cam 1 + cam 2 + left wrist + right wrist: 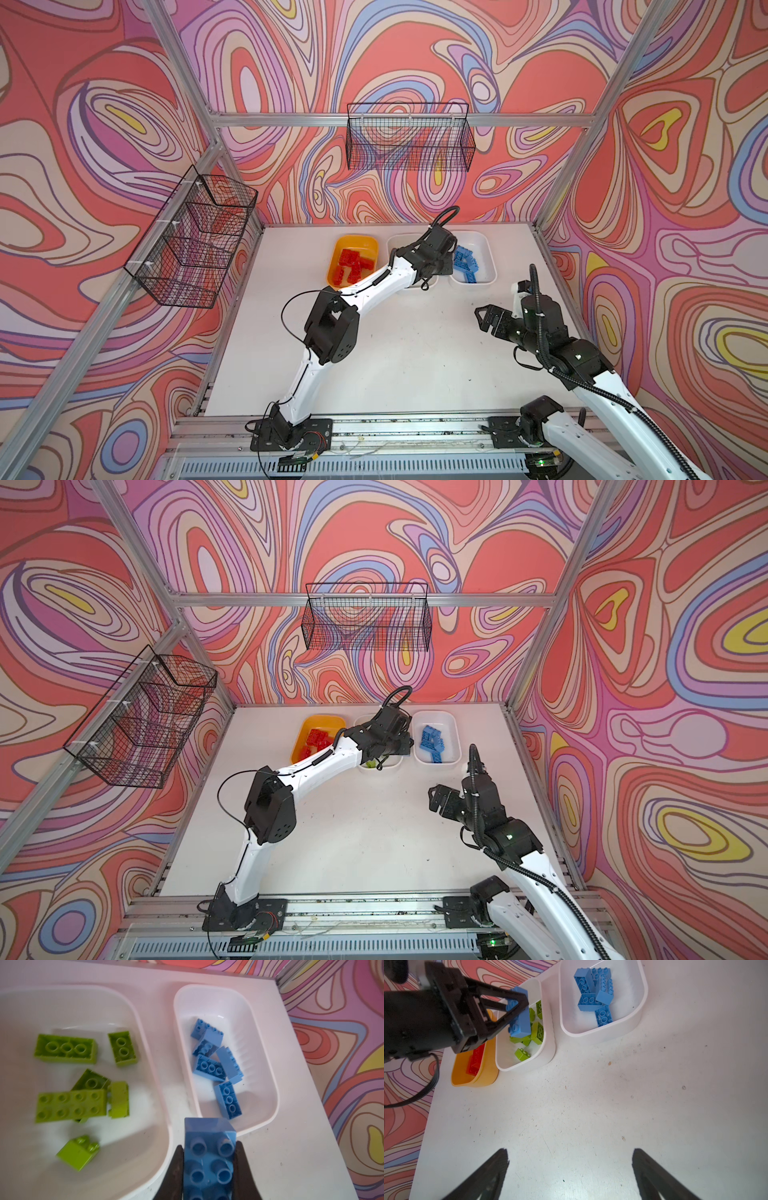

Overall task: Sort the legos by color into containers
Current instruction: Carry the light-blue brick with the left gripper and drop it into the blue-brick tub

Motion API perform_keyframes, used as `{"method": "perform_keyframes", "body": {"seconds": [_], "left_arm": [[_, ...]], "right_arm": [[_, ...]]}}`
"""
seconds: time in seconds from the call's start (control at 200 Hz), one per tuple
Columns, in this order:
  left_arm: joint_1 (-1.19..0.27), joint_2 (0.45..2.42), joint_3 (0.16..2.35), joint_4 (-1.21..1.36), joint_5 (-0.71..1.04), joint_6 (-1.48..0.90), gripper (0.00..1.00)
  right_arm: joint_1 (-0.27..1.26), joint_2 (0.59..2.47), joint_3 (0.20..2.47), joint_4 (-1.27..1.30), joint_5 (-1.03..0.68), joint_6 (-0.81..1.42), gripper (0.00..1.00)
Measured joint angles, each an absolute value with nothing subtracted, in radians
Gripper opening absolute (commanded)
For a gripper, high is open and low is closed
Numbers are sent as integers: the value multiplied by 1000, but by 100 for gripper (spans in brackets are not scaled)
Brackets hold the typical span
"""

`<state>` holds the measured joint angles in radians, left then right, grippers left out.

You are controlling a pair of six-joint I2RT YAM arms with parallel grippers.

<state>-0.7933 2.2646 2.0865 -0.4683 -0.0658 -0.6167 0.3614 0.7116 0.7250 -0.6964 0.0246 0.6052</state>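
Nearest: R claw (570,1153) hangs over bare tabletop (571,1105), jaws spread wide, nothing btwn them, well short of the tubs.

Farther in, L claw (208,1153) reaches across the middle, clamped on a light blue brick (208,1147), studs facing the wrist cam. Brick is lifted off the tabletop, at the mid white tub's (548,1051) side next to the R white tub (629,1022); can't tell if it's over rim or gap.

Tubs sit in a row at the far end of the tabletop. Yellow-orange tub (483,1078) on the L w/ red bricks (351,262). Mid tub has approx six lime green bricks (70,1105), loose, some upside down. R tub has a pile of blue bricks (209,1068).

Beyond: black wire baskets on L wall (191,245) and back wall (409,137).
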Motion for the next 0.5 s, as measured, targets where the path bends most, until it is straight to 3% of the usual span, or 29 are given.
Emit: {"method": "perform_keyframes", "body": {"seconds": [0.145,0.25,0.411,0.501], "left_arm": [[-793,2385,2163,-386,-17,-597,21],[-793,2449,2166,-313,4,-594,32],[-793,2524,2204,-224,10,-594,35],[-793,2540,2235,-193,10,-590,60]], "right_arm": [[361,701,739,-722,43,616,98],[361,695,743,-731,56,623,98],[361,695,752,-756,74,631,98],[361,696,757,-760,82,635,98]]}}
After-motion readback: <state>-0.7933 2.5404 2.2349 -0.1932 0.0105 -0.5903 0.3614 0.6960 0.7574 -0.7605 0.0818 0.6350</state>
